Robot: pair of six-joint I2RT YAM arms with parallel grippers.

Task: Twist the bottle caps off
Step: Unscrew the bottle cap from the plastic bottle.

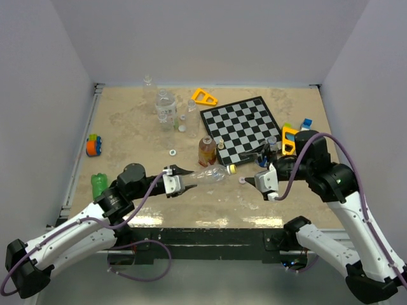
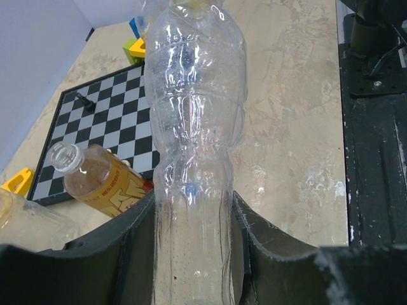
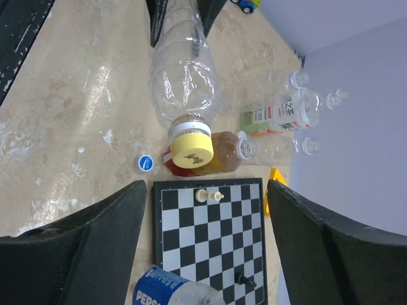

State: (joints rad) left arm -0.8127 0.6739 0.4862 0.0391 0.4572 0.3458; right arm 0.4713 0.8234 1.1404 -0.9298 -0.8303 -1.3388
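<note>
Crowding the yellow cap (image 3: 192,150) in the top view are an uncapped amber bottle (image 1: 206,151) at its 11 o'clock and the chessboard (image 1: 245,129) at 1 o'clock. A loose blue cap (image 3: 145,163) lies on the tabletop (image 1: 127,133) near 5 o'clock. The yellow cap sits on the neck of a ribbed clear bottle (image 1: 210,176), held roughly level, its lower body clenched by the left hand (image 1: 191,183). The right hand (image 1: 251,180), at 4 o'clock, gapes wide, touching nothing.
</note>
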